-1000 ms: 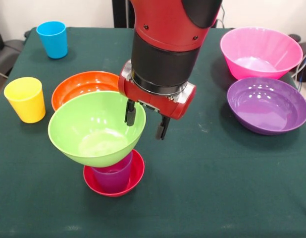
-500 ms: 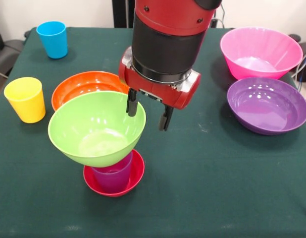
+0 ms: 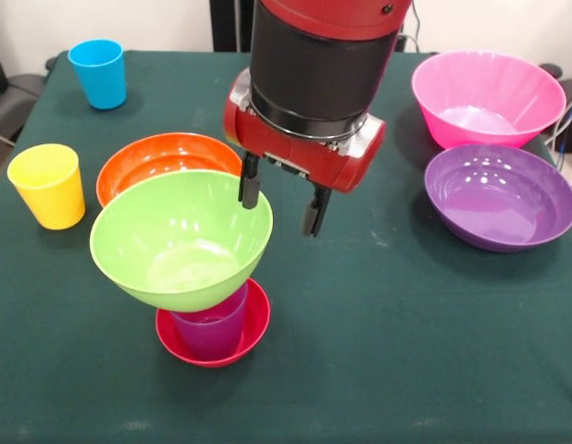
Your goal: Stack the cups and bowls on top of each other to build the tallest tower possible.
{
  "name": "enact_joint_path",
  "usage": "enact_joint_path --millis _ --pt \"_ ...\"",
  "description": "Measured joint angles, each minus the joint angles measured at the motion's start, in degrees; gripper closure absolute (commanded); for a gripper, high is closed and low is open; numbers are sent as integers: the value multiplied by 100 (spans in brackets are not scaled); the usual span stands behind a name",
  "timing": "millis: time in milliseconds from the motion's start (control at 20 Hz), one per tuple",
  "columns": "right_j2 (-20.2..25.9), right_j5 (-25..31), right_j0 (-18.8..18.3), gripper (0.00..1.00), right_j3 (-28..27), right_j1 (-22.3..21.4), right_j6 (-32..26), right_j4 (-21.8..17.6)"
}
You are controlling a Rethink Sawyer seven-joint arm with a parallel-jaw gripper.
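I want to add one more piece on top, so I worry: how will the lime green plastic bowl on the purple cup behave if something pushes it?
The lime green plastic bowl probably tips easily: it sits tilted on the much narrower purple plastic cup. Its glossy surface suggests it may slide. It looks stiff and likely light, so even a small nudge from the open gripper beside its rim could shift it.

Green bowl (image 3: pixel 181 238) tilted atop purple cup (image 3: pixel 211 325) inside red bowl (image 3: pixel 214 329); gripper (image 3: pixel 279 199) above green bowl's rim, jaws apart, empty.
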Motion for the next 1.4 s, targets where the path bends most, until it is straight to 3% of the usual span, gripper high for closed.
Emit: enact_joint_path --millis 400,900,1400 --pt "-2 299 77 0 -4 -158 0 20" --pt "-60 684 220 0 112 -667 0 182" --pt "-144 676 295 0 993 -1384 0 372"
